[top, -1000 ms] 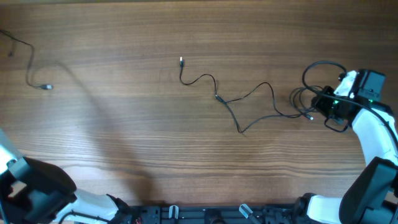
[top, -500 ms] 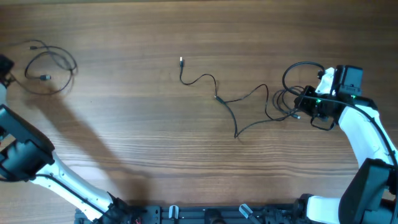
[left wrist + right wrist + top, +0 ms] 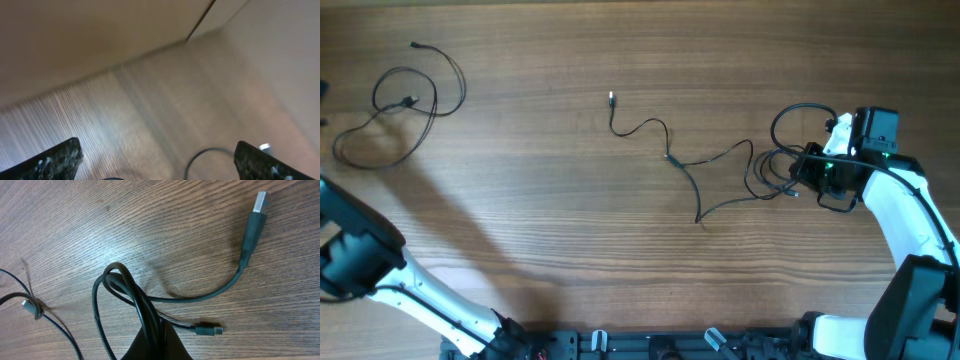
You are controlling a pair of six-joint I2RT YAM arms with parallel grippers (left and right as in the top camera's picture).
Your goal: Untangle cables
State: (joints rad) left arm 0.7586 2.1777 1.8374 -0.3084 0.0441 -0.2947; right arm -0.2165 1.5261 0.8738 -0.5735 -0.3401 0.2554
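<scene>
Item: right gripper [image 3: 152, 341], clamped on 1 looped cable [image 3: 135, 297]. Left gripper [image 3: 157, 165]: jaws spread, empty. Handling: draw the loop slowly away from the middle cable [image 3: 670, 157] and avoid tightening crossings.

The wooden table [image 3: 540, 230] bore a looped cable [image 3: 395, 112] at far left, a wavy cable [image 3: 669, 156] mid-table and a tangled bundle [image 3: 772, 165] at right.

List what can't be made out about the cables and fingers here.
- Left wrist: motion blur; the left fingers stand apart, but the cable arc between them is cut by the bottom edge.
- Overhead: left fingers lie beyond the left edge.
- Overhead: crossings in the cable bundle are too small to trace.
- Right wrist: the right fingers cover where that bundle is pinched.
</scene>
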